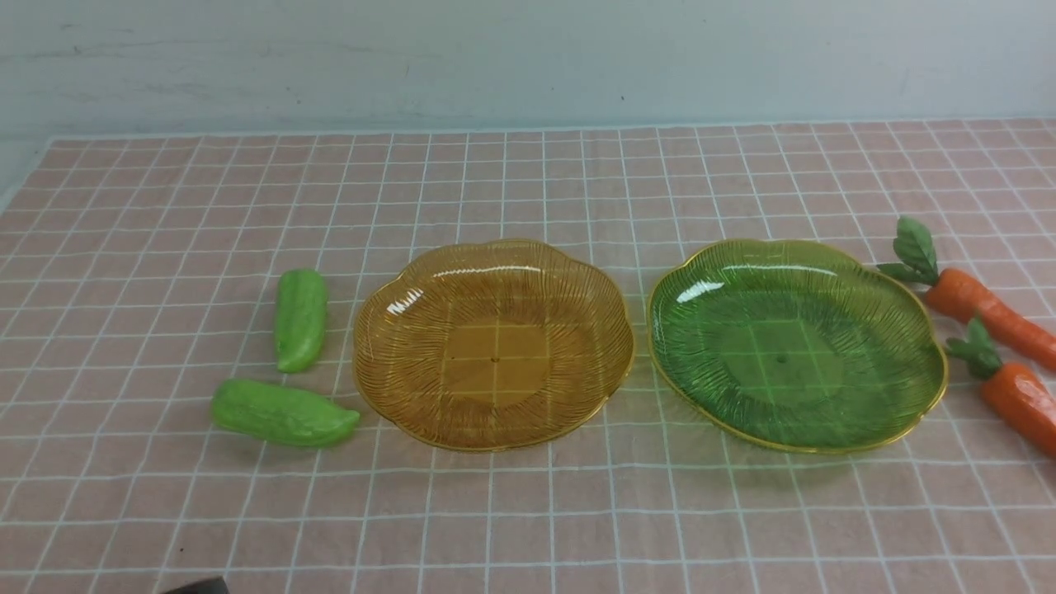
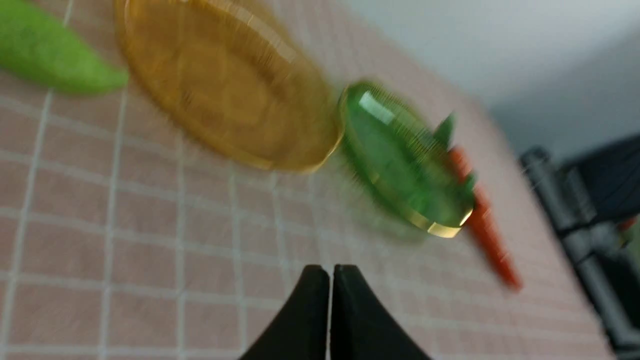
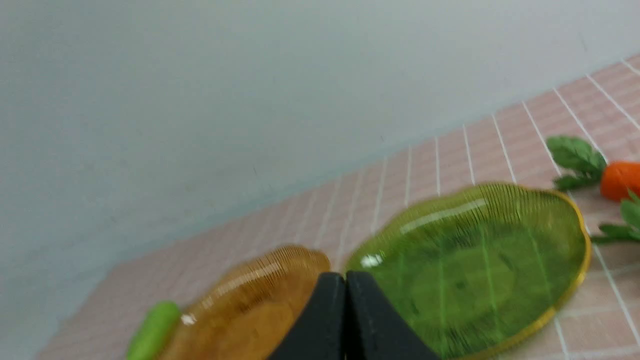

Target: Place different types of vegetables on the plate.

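Since nothing had yet been put on either plate, all four vegetables lay out on the counter. The near cucumber lay crosswise, its tip just beside the rim of the amber plate. The far cucumber lay close behind it, pointing away from the robot. Both were on the robot's left.

Over on the right, the far carrot and the near carrot lay slanted side by side. Their leaf tops were turned toward the green plate and their bodies ran off to the right.

The left tool was clenched on nothing and held above bare cloth on the near side of the plates. The right tool was likewise clenched and empty, facing the gap between the two plates.

To my eye the left arm was the nearer one for the cucumbers and the right arm for the carrots. Either tool would have to spread its tips first and come down across a vegetable's narrow width.
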